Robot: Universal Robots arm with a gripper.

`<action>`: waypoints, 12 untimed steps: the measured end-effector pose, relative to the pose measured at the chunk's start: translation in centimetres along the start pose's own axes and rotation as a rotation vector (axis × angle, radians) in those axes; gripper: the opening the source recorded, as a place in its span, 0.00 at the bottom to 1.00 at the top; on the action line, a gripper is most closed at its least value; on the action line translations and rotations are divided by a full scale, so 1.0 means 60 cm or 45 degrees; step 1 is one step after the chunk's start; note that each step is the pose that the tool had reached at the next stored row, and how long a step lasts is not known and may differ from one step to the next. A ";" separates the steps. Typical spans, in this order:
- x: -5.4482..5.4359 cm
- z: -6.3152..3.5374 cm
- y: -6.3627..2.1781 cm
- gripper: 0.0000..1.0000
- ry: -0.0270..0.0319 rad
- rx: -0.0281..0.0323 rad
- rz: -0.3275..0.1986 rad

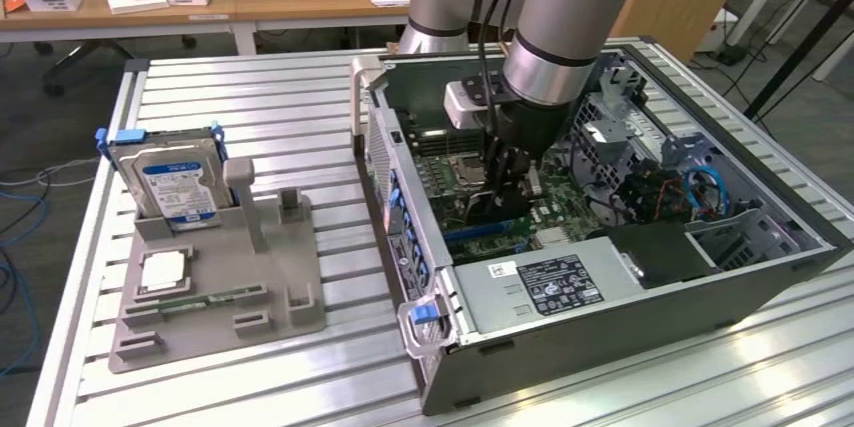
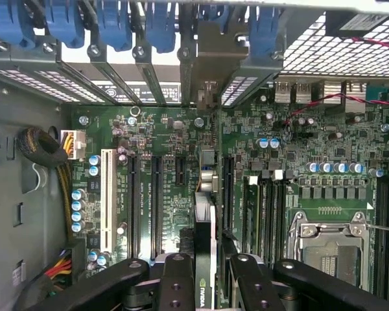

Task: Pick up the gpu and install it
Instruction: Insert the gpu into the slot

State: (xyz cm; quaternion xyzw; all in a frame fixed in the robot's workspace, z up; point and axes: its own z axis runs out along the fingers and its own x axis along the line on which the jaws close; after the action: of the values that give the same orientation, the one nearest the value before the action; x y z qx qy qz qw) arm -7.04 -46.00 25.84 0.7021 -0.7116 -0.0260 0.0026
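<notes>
We see the gpu (image 2: 204, 240), a thin, flat, dark expansion card seen edge-on in the wrist view, standing upright between the two black fingers (image 2: 176, 285) of the end effector (image 2: 206, 285), which is closed on the card's upper edge. The card hangs over the green motherboard (image 2: 298, 149), in line with the row of long black expansion slots (image 2: 157, 201); whether its lower edge touches a slot we cannot tell. Its silver bracket end points toward the rear wall of the case, where a row of blue plastic slot latches (image 2: 113, 23) sits above the perforated metal covers. A white slot (image 2: 107, 197) lies beside the black ones, and a bundle of yellow, red and black wires (image 2: 58, 162) runs along the board's edge near it. On the card's other side stand the memory slots (image 2: 266, 207) and the silver processor socket (image 2: 327, 243).

In the exterior view, the end effector (image 1: 514, 192) reaches down into the open grey computer case (image 1: 561, 347), which lies on its side on the slatted aluminium table (image 1: 267, 97). On the exterior view's left, well apart from the case, a grey plastic holder (image 1: 274, 277) carries an upright silver hard drive with a blue-and-white label (image 1: 174, 182) and a narrow green memory stick (image 1: 200, 299) lying flat.
</notes>
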 end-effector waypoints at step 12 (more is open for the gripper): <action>0.001 0.018 -0.002 0.26 -0.0002 -0.0014 -0.001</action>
State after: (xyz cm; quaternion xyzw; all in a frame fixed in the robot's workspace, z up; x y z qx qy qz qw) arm -6.95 -46.02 24.75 0.7024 -0.7112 -0.0264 0.0029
